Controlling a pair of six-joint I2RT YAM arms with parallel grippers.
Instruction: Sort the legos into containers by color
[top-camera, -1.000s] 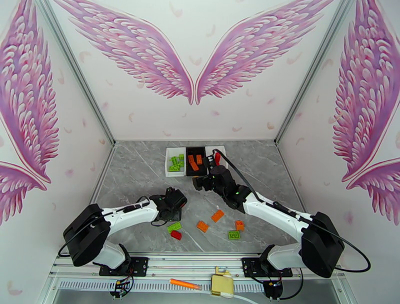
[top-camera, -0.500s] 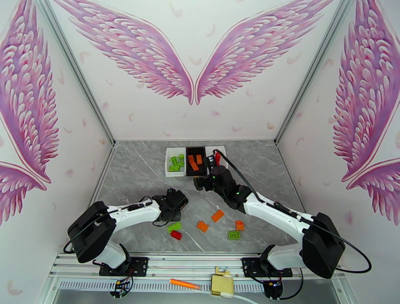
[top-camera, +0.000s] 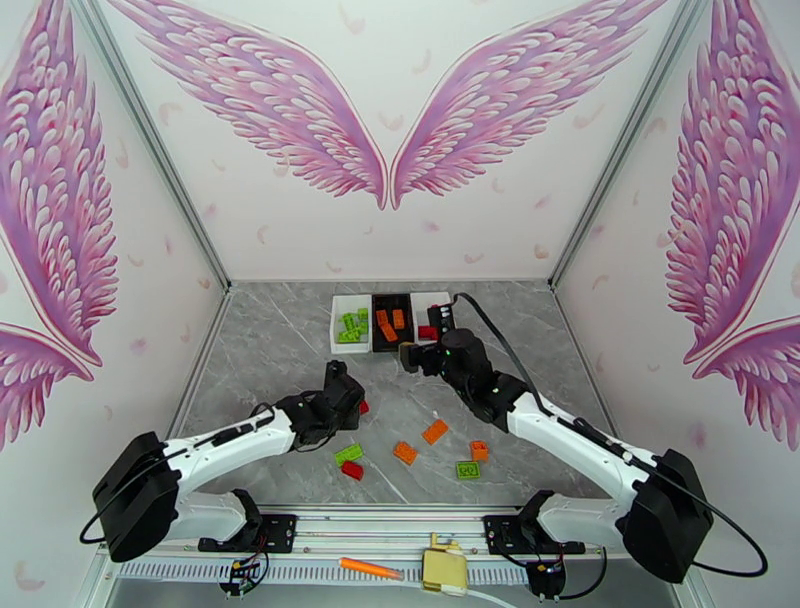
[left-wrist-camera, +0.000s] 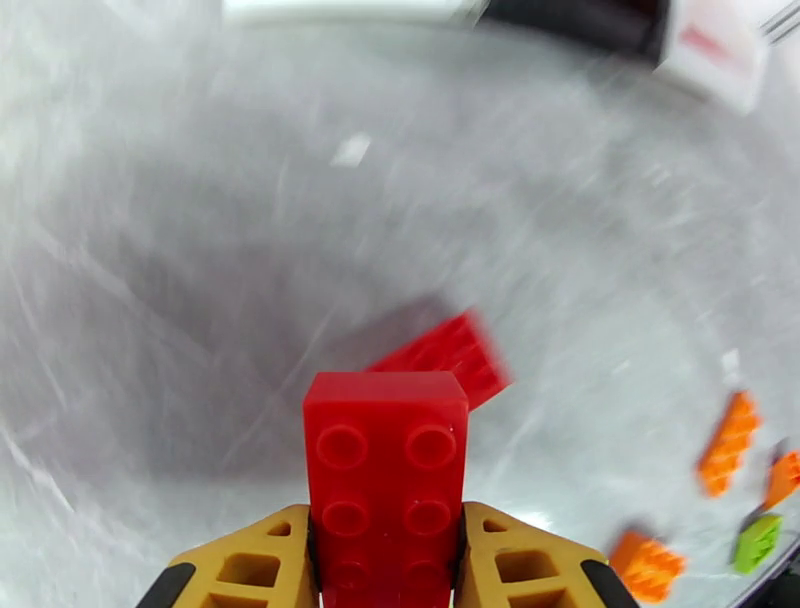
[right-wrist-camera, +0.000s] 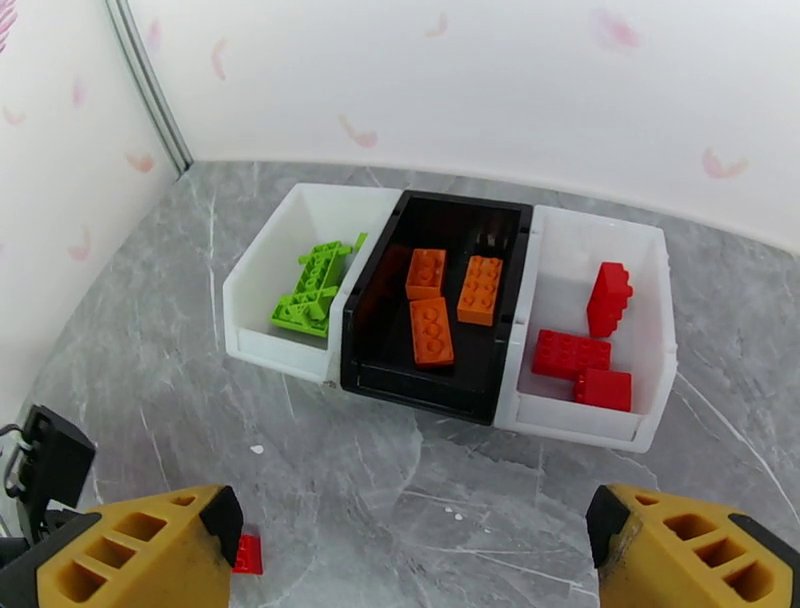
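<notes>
My left gripper (left-wrist-camera: 386, 525) is shut on a red lego (left-wrist-camera: 385, 455), held above the table. Under it lies another red lego (left-wrist-camera: 452, 352), blurred. In the top view the left gripper (top-camera: 348, 398) hovers left of centre. My right gripper (right-wrist-camera: 410, 560) is open and hangs in front of the containers; in the top view the right gripper (top-camera: 418, 352) is just short of the row. The left white container (right-wrist-camera: 262, 300) holds green legos (right-wrist-camera: 315, 285), the black container (right-wrist-camera: 375, 375) three orange ones (right-wrist-camera: 432, 330), the right white container (right-wrist-camera: 655, 300) three red ones (right-wrist-camera: 570, 352).
Loose on the near table lie a green lego (top-camera: 348, 453), a red lego (top-camera: 352, 470), orange legos (top-camera: 405, 452) (top-camera: 435, 431) (top-camera: 480, 450) and a second green lego (top-camera: 468, 469). An orange stick (top-camera: 370, 569) rests on the front rail. Walls enclose the table on three sides.
The left gripper closed on the red lego and rose with it, away from the arm bases. The right gripper shifted slightly right and toward the containers, staying open.
</notes>
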